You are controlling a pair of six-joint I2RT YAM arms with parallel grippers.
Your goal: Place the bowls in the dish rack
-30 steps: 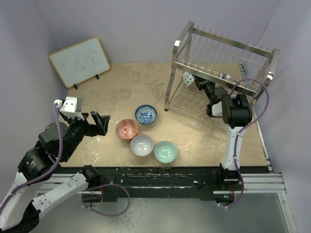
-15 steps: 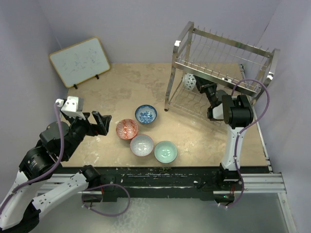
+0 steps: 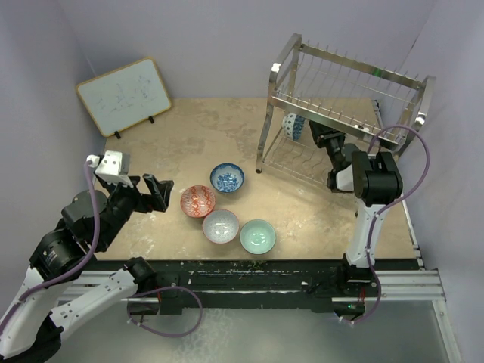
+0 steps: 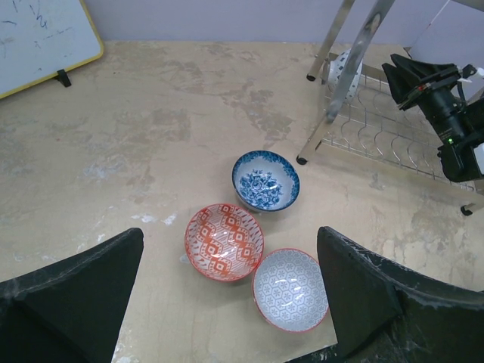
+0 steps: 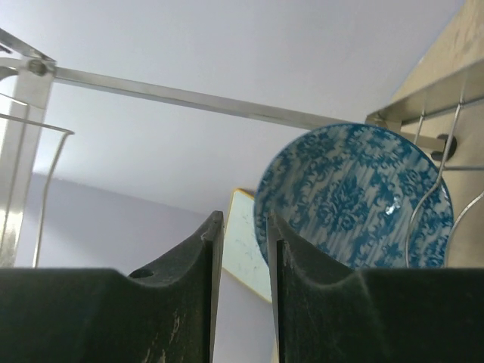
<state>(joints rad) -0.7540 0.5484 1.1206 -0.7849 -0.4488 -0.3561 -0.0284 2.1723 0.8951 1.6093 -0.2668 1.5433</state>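
Now one blue-and-white bowl [image 3: 293,125] stands on edge in the lower tier of the dish rack [image 3: 344,91], propped upright by prongs. My right hand [image 3: 316,138] sits beside it, slightly apart, empty. My left hand [image 3: 155,193] is wide apart, empty. Four other bowls [image 3: 221,226] are on the table [image 3: 189,136], front-left of the rack.

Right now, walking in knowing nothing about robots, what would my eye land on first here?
Probably the tall silver wire dish rack at the far right of the beige table. A blue-and-white patterned ceramic bowl stands on edge in its lower tier, with the right gripper close by, its black fingers slightly apart. Next, four small round bowls clustered mid-table: a second blue-and-white bowl, a red-orange patterned bowl, a pale grey-white bowl and a mint green bowl.
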